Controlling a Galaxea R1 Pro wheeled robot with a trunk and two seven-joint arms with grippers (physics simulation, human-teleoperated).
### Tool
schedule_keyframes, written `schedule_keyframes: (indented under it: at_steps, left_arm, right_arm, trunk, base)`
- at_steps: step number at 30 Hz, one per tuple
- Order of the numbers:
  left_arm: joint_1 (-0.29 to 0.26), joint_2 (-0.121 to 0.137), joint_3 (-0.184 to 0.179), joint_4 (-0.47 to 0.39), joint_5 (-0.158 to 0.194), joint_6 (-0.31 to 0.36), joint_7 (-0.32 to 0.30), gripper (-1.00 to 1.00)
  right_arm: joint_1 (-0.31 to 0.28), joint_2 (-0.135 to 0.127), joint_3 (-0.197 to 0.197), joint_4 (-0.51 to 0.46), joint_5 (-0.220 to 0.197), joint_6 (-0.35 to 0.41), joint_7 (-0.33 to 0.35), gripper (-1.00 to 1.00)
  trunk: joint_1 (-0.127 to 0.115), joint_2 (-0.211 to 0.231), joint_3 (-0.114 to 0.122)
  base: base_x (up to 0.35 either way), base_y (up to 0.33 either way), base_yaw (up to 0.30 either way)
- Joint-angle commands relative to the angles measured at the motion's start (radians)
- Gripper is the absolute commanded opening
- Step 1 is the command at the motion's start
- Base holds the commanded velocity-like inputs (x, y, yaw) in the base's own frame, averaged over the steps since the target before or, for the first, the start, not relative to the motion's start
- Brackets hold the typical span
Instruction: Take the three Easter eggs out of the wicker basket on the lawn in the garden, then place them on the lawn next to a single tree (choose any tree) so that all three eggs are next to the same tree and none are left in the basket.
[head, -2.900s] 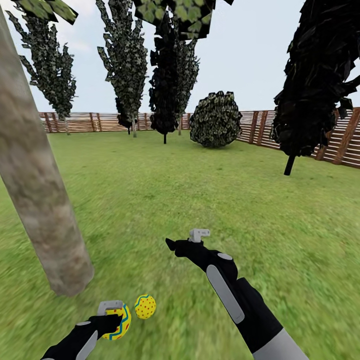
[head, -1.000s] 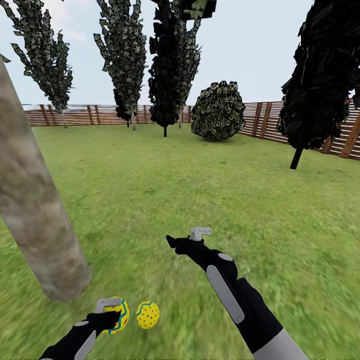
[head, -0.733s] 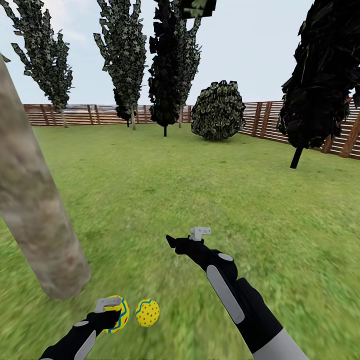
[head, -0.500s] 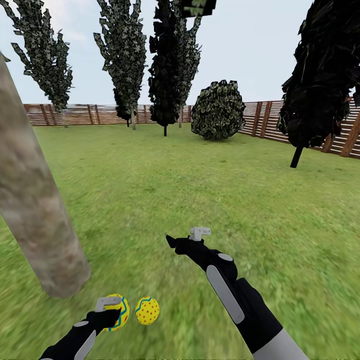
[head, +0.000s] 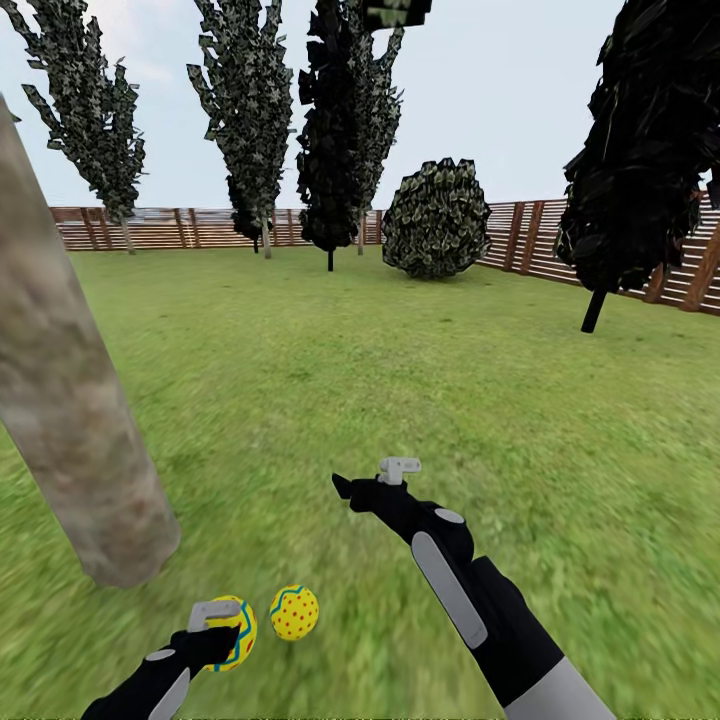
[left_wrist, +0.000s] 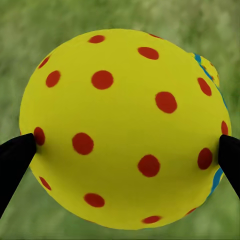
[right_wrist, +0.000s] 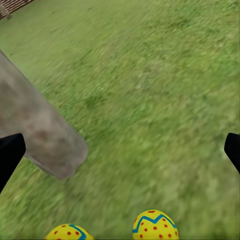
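Beside the tree (head: 80, 440) on the lawn (head: 400, 380), the left pincer (head: 222, 628) pinches one Easter egg (left_wrist: 122, 127), a second egg (head: 294, 612) lying just beside it; released carelessly, the held egg could roll or knock its neighbour away. The right pincer (head: 372, 480) hangs spread, empty. No writing is legible.

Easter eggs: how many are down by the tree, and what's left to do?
One Easter egg already lies on the lawn near the base of the tree. The left gripper is shut on a second egg, low beside the first, not yet released. The right gripper is open and carries nothing. A third egg and the basket aren't in view.
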Motion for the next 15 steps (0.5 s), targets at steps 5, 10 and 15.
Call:
schedule_keyframes:
  at_steps: [5,10,15]
  left_arm:
    - [0.000,0.001,-0.006,-0.002,0.011,0.005,-0.001,-1.00]
    - [0.000,0.001,-0.006,-0.002,0.010,-0.001,-0.001,-1.00]
    - [0.000,0.001,-0.006,-0.002,0.010,-0.002,-0.001,-1.00]
  right_arm:
    - [-0.001,0.000,0.002,0.000,-0.011,0.003,-0.010,1.00]
    - [-0.001,0.000,0.002,0.000,-0.010,0.003,-0.010,1.00]
    - [-0.001,0.000,0.002,0.000,-0.010,0.003,-0.010,1.00]
  trunk:
    - [0.019,-0.036,-0.017]
    - [0.038,-0.071,-0.032]
    - [0.057,-0.106,-0.048]
  base:
    - [0.000,0.000,0.000]
    - [0.000,0.000,0.000]
    - [0.000,0.000,0.000]
